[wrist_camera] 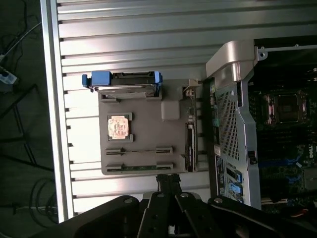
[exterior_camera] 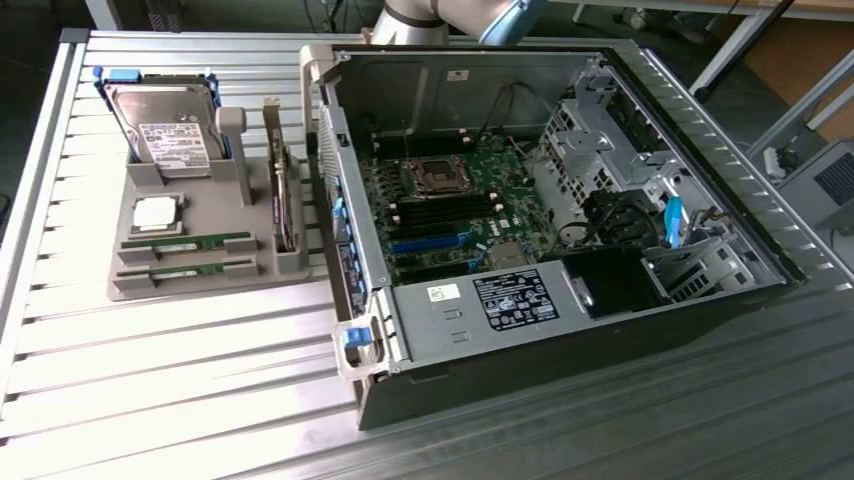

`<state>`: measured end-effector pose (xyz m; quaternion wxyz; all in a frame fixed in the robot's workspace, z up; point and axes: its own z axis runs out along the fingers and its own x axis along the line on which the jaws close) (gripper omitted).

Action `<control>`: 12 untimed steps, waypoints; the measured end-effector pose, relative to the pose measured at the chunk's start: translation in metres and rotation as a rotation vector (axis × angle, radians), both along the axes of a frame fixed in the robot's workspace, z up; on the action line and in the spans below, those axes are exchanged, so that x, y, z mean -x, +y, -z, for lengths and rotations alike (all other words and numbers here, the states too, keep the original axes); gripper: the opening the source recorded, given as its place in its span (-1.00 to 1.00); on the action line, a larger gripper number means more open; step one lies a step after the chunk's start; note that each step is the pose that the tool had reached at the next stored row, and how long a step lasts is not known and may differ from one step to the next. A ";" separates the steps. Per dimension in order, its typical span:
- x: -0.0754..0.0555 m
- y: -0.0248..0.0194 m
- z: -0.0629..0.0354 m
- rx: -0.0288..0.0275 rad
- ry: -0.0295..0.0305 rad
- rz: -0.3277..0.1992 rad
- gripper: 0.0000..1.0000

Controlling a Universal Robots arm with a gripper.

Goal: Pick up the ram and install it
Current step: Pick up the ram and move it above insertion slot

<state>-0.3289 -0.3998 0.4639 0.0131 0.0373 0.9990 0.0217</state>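
gripper [wrist_camera: 168, 178] hangs over the slatted table [exterior_camera: 160, 380], above the tray side of the rig; fingers [wrist_camera: 162, 184] pressed together, nothing between them; pick not started, as far as I can judge; both memory sticks sit edge-up in the grey tray [exterior_camera: 254, 225], on the exterior view's left of the open PC case [exterior_camera: 561, 330]; taking the ram [exterior_camera: 200, 269] as the outer stick, on the far side of its twin stick [exterior_camera: 187, 243] from the hard drive [exterior_camera: 167, 135]; the two look identical; processor chip [exterior_camera: 156, 212] lies between hard drive and twin stick; expansion card [exterior_camera: 280, 210] stands on edge along the tray side nearest the PC case; key relation: in the wrist view the closed fingertips show just off the tray's outer edge, beside the ram's row and nearer its card-side end; so from the fingers the ram lies toward the hard drive, twin stick one row beyond; gripper looks well apart from the tray in height, touching nothing; ram's long axis runs parallel to the twin stick and square to the expansion card, one end pointing at the case wall; one arm only, so no choice of side; motherboard [exterior_camera: 454, 205] shows dark slots beside the socket; can't tell which of them are free.
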 end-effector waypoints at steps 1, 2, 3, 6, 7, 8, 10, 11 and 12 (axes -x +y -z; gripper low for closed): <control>0.000 0.0000 0.0000 -0.0001 0.0000 -0.006 -0.82; 0.000 0.0000 0.0000 0.0000 0.0001 -0.023 -0.82; 0.000 0.0000 0.0000 0.0003 0.0001 -0.040 -0.82; 0.000 0.0000 0.0000 0.0027 0.0000 -0.091 -0.82; 0.000 0.0000 0.0000 0.0032 0.0001 -0.108 -0.82; 0.000 0.0000 0.0000 0.0038 0.0001 -0.120 -0.82; 0.000 0.0000 0.0000 0.0057 0.0002 -0.147 -0.82; 0.000 0.0000 0.0000 0.0062 0.0002 -0.153 -0.82; 0.000 0.0000 0.0000 0.0069 0.0002 -0.160 -0.82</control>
